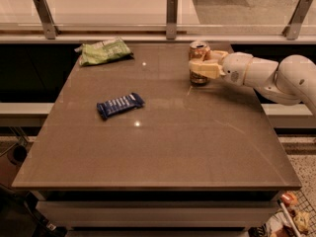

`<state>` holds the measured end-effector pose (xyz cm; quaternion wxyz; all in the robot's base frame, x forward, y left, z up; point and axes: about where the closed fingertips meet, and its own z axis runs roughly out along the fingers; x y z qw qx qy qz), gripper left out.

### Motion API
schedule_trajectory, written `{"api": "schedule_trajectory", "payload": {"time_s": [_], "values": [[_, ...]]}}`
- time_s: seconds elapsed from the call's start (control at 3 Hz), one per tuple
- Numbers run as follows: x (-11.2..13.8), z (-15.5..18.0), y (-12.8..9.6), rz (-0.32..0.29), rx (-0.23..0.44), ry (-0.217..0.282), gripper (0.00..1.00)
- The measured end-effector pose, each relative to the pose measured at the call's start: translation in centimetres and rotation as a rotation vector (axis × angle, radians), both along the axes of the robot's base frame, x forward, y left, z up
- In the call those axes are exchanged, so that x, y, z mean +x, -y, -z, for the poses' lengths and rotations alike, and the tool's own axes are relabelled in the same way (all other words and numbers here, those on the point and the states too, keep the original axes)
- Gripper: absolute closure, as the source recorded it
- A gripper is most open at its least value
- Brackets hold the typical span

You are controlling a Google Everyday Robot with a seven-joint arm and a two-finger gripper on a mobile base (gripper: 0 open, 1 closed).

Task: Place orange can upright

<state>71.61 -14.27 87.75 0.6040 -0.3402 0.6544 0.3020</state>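
The small orange-gold metal drink can [199,49] stands upright at the upper right of the brown rectangular table [163,152]. The white arm's cream two-finger gripper [201,64], reaching from the right edge, is opening around its middle. A blue wrapped candy bar [120,104] lies left of centre. A green crinkled snack bag [105,51] lies upper left. Both are well apart from the can.

The middle of the orange can [199,48], near the far right corner of the counter [163,152], is covered by the gripper [198,65], which is opening around it; only the top and base are seen. Its label cannot be read. The arm [276,75] is cut off by the picture's right edge. The print on the blue bar [120,104] and the green bag [104,51] is too small to be read. The clutter [292,217] below the near right corner is blurred and cropped.
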Motion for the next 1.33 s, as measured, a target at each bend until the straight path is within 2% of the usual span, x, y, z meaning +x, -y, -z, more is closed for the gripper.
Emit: {"api": "schedule_trajectory", "payload": {"time_s": [1.0,1.33], "values": [[0.05,0.02,-0.93,-0.014,0.002,-0.001,0.14],[0.07,0.03,-1.25,-0.018,0.003,-0.001,0.0]]}}
